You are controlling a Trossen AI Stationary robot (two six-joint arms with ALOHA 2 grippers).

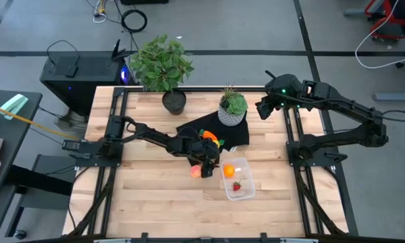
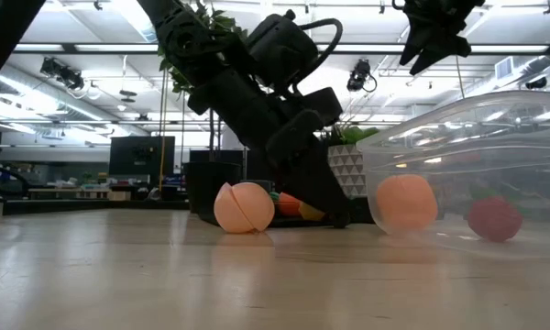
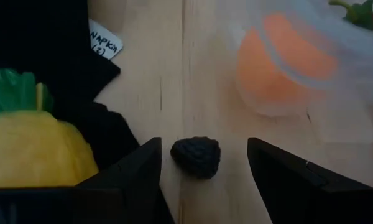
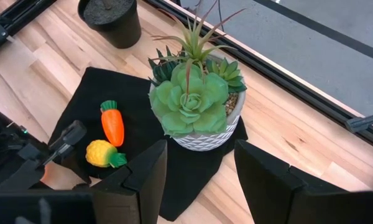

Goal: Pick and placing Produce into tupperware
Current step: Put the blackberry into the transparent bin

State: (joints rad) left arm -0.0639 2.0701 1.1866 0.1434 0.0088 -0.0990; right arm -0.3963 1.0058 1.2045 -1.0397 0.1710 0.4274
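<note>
My left gripper (image 1: 208, 164) (image 3: 204, 143) is open and low over the table, between the black mat and the clear tupperware (image 1: 241, 181). A small dark berry (image 3: 196, 157) lies on the wood between its fingers, touching neither. The orange ball (image 1: 228, 171) (image 3: 280, 62) and the red strawberry (image 1: 237, 186) lie inside the tupperware. The pinkish ball (image 1: 196, 171) (image 2: 243, 207) rests on the table beside the left gripper. The carrot (image 4: 112, 123) and the yellow piece (image 4: 102, 154) (image 3: 34, 149) lie on the mat. My right gripper (image 1: 263, 108) (image 4: 200, 149) is open, raised above the succulent pot.
The black mat (image 1: 237, 135) lies behind the tupperware, with a white succulent pot (image 1: 232, 111) on its far edge. A leafy plant in a dark pot (image 1: 173, 101) stands at the far edge. Bare wood lies toward the near edge and the left.
</note>
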